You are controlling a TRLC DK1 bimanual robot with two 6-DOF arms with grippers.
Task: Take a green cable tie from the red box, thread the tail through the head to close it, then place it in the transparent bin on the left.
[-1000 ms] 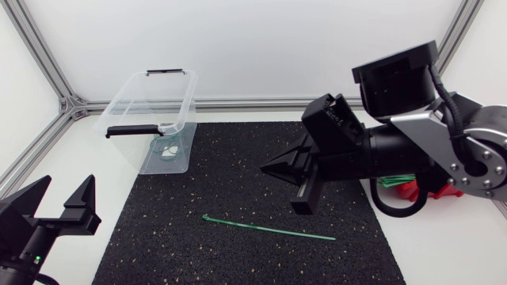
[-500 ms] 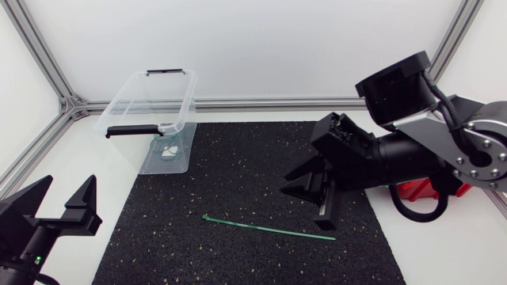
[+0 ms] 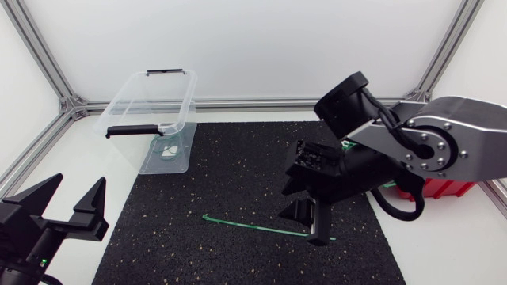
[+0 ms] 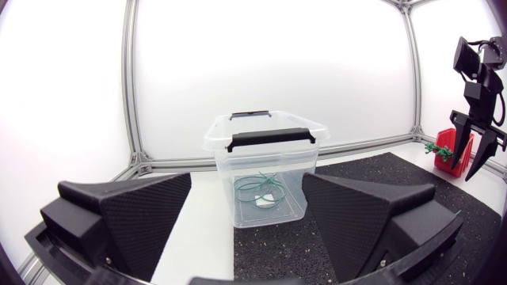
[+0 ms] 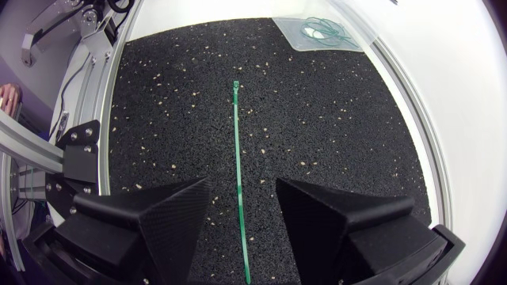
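The green cable tie (image 3: 253,226) lay flat on the black mat (image 3: 238,170), near the mat's middle. Its long line ran nearly parallel to the mat's front edge. The small square head pointed to the mat's left side and the thin tail to the right.

The right gripper (image 5: 242,184) hung over the tail end with its fingers spread apart, one on each side of the tie. It held nothing. The fingers touched neither the tie nor the mat. In the head view the gripper hid part of the tail.

The left gripper (image 3: 79,184) was at the desk's front left corner, off the mat, wide open and holding nothing.

The transparent bin (image 3: 182,103) stood at the mat's back left corner with looped green ties (image 3: 164,149) inside. The red box (image 3: 444,188) sat by the desk's right edge, mostly hidden behind the right arm.
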